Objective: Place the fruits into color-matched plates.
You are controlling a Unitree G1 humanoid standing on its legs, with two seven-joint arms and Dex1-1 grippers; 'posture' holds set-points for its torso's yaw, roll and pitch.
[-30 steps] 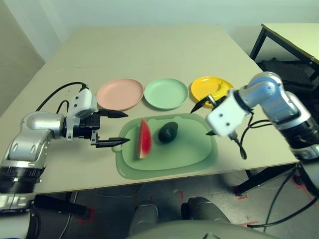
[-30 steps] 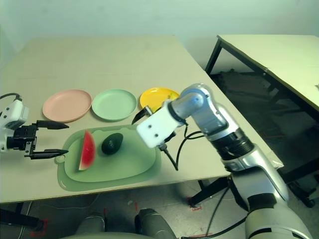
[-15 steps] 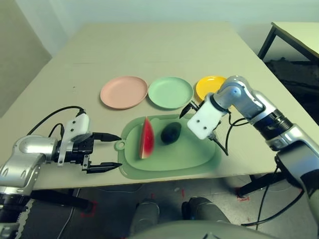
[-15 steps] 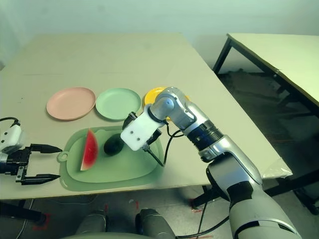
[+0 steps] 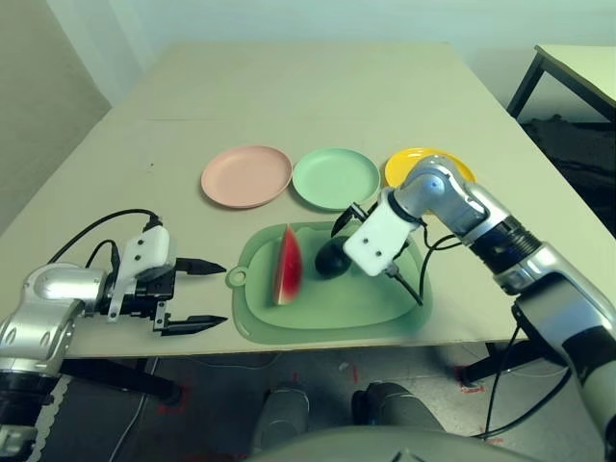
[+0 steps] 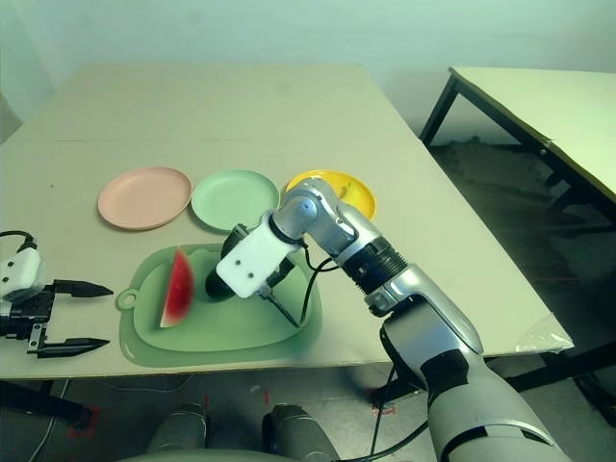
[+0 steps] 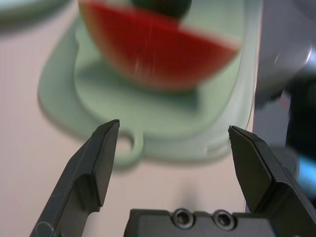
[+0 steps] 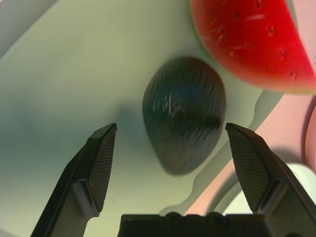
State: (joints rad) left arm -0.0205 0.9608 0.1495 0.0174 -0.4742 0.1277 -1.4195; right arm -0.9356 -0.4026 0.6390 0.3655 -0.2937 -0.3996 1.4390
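The right gripper (image 8: 170, 163) hangs over the avocado (image 8: 183, 121) on the green mat (image 5: 385, 303), jaws wide, empty. Next it must drop, close, then carry to the mint plate (image 5: 335, 179). The left gripper (image 5: 197, 294) waits wide beside the watermelon (image 5: 289, 265).

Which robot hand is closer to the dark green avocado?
The right. The right gripper hangs open just above the avocado on the green mat. The left gripper is open too, off the mat's tab end, left of the watermelon wedge.
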